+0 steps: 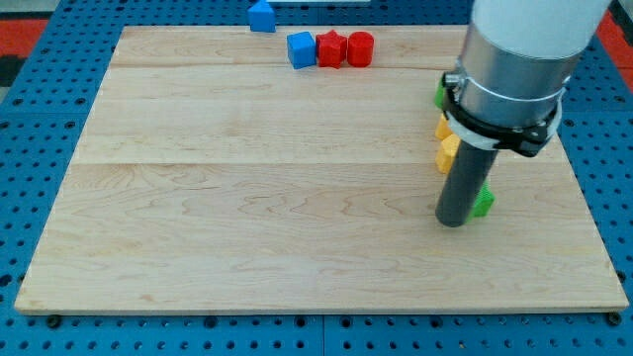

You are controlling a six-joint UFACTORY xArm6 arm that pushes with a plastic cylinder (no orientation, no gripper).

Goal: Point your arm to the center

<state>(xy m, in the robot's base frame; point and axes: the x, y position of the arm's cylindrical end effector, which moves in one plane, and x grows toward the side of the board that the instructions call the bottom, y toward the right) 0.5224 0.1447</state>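
My tip (453,222) rests on the wooden board (247,198) at the view's right, below the board's middle height. A green block (484,203) sits right beside the tip on its right, touching or nearly so. Two yellow blocks (448,150) lie just above the tip, partly hidden by the rod; the upper one (444,127) shows only an edge. Another green block (440,94) peeks out from behind the arm. At the view's top are a blue cube (301,49), a red star-like block (329,48) and a red cylinder (360,48) in a row.
A blue block (262,16) lies at the board's top edge, partly off it. The arm's wide grey body (524,49) covers the board's upper right. A blue pegboard (30,178) surrounds the board.
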